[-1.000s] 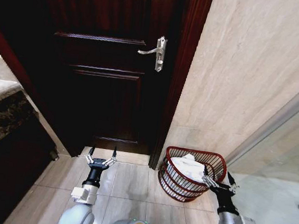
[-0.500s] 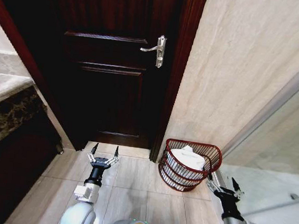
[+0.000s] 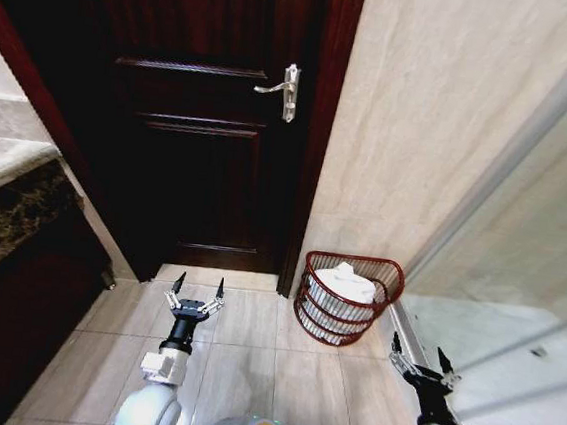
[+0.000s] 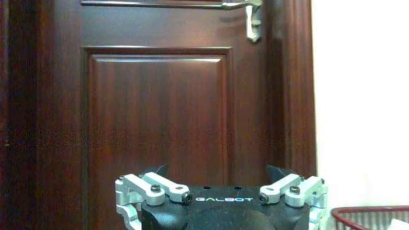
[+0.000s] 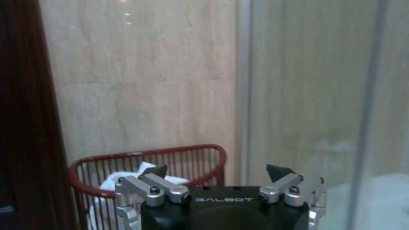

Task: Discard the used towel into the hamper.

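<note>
The tiled floor [image 3: 249,360] bears the hamper [image 3: 347,299] beside the wall.

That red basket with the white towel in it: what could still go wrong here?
The small red wire basket stands right beside the dark wooden door; a swinging door might knock it over. The white towel is heaped up to the rim and might spill. The open right gripper hangs near the glass shower panel and might bump it.

Black, silver-knuckled "GALBOT" hand [image 5: 217,171]

Dark wood door [image 3: 202,114] w/ silver handle [image 3: 281,89], beige tile wall [image 3: 424,106], tile floor [image 3: 250,355], glass panel [image 3: 537,287]
</note>
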You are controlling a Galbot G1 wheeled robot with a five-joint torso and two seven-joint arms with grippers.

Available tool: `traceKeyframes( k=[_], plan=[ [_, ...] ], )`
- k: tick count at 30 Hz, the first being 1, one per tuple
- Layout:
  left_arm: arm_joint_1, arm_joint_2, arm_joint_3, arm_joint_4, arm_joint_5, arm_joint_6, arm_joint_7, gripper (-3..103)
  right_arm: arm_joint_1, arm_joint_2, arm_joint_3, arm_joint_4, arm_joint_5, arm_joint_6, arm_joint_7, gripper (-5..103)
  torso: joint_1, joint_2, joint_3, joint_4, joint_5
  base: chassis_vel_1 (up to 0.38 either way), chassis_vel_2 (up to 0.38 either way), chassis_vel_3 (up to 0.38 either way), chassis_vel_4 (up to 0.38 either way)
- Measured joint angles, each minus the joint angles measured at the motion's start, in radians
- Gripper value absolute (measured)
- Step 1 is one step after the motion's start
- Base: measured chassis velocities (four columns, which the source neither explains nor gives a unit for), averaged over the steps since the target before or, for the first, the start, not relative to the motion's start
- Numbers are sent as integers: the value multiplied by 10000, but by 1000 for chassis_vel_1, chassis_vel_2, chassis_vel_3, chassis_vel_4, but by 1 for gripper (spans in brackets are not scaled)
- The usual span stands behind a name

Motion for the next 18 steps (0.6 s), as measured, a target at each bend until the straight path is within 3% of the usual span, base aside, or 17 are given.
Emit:
traceKeyframes(
  k=[10,18],
  plan=[
    [19,-1,100,96,108,-5,26,100,-37,161,-195,-36,3,32,-2,100,0,0,1,0,1,-23,-169,-168,-16],
    [22,-11,282,248,229,-66,8,100,-130,311,-214,-200,-411,518,-12,100,0,0,0,0,-1,-65,-187,-185,-58]
  ],
)
